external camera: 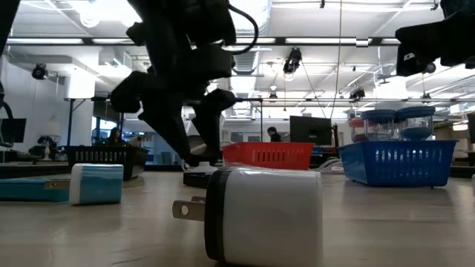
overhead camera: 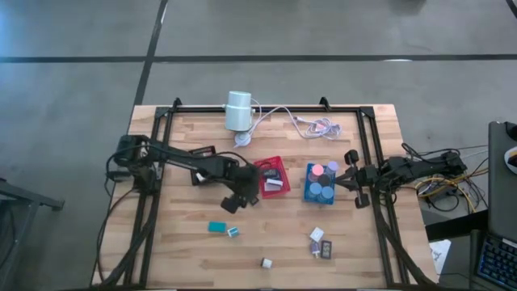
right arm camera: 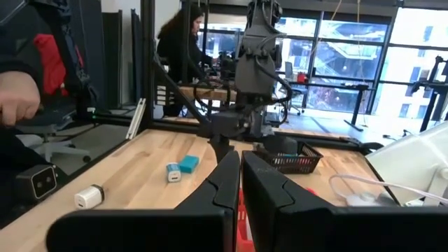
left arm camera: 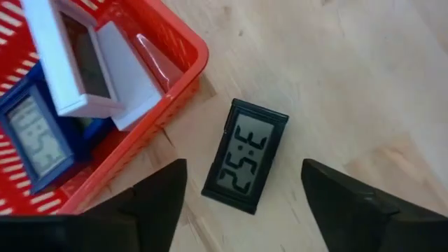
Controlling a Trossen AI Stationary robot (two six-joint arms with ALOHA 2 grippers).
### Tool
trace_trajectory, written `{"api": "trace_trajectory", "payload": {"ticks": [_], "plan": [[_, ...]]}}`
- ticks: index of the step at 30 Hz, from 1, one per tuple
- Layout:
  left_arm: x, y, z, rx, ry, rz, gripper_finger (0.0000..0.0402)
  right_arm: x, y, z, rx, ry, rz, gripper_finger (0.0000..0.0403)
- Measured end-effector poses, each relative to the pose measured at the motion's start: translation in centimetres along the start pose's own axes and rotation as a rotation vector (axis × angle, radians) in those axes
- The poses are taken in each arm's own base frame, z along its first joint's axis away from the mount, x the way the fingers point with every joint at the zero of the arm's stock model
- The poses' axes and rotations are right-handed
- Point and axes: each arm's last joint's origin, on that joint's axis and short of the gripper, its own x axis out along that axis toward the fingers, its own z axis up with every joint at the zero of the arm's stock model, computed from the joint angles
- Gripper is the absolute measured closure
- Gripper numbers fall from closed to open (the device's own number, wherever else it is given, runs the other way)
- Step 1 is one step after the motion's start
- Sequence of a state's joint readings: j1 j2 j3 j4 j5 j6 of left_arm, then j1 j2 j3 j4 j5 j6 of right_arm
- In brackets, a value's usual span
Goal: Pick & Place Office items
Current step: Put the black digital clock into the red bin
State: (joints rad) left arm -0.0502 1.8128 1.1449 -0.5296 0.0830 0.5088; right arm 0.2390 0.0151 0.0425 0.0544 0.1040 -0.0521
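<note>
Closest to your low camera, a white charger (external camera: 263,215) lies on the counter (overhead camera: 283,250). Your left end effector (left arm camera: 241,199) is spread open over a black clock (left arm camera: 246,155), just at the red tray's (left arm camera: 185,52) 7 o'clock corner. Your right end effector (right arm camera: 240,183) waits closed at the blue tray's (overhead camera: 310,191) 3 o'clock.

Matt wooden table (left arm camera: 364,84), red plastic mesh tray (left arm camera: 178,66), glossy black clock (left arm camera: 246,155).

Small black digital clock (left arm camera: 246,155) flat on wood beside red tray (left arm camera: 171,66)
</note>
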Motion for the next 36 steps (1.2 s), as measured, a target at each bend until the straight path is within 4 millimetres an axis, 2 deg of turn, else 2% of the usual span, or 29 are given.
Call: {"api": "trace_trajectory", "payload": {"ticks": [5,24,29,36], "plan": [[0.8,0.0,-0.1,0.065,0.022,-0.013,0.0095,0.0,0.0,-0.1,-0.001,0.007,0.0,0.039],[4.1,0.1,-0.6,0.123,0.068,-0.054,0.0103,0.0,0.0,-0.2,-0.006,0.021,0.0,0.039],[4.1,0.0,-0.7,0.121,0.071,-0.064,0.0151,0.0,0.0,-0.2,-0.006,0.022,0.001,0.039],[3.9,0.0,-0.6,0.122,0.074,-0.067,0.0278,0.0,0.0,-0.2,-0.006,0.022,0.0,0.039]]}}
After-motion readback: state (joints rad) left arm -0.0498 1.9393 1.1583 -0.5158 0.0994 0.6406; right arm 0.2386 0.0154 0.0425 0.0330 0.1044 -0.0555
